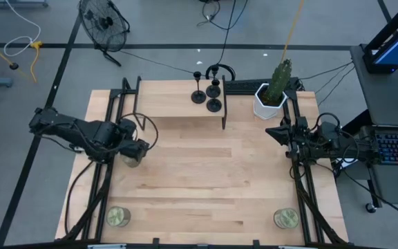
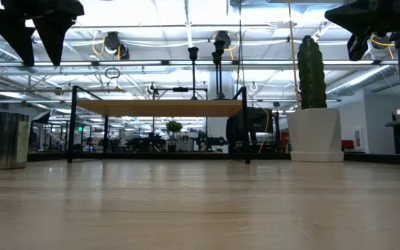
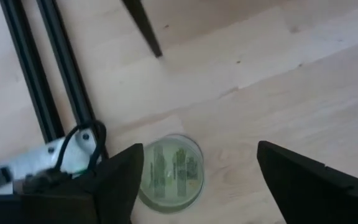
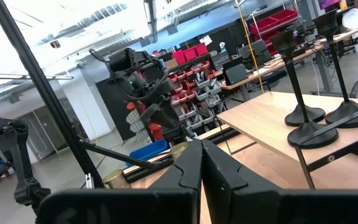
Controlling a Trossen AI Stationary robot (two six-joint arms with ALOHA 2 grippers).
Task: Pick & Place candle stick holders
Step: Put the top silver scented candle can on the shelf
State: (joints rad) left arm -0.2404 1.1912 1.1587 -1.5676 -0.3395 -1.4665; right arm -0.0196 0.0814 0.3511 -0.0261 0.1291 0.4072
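The 3 holders (image 1: 209,91) stood on the raised shelf (image 1: 185,111) beside the cactus (image 1: 276,84). The left gripper (image 1: 134,151) hovered with fingers spread above a jar candle (image 3: 169,172); the right gripper (image 1: 279,131) waited closed, empty.

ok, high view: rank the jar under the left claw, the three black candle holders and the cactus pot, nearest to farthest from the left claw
1. Jar, directly under the open left claw, left side.
2. Candle holders, on the raised shelf at the back middle.
3. Cactus pot, back right, beside the shelf.

Overhead, table-level, two wrist views
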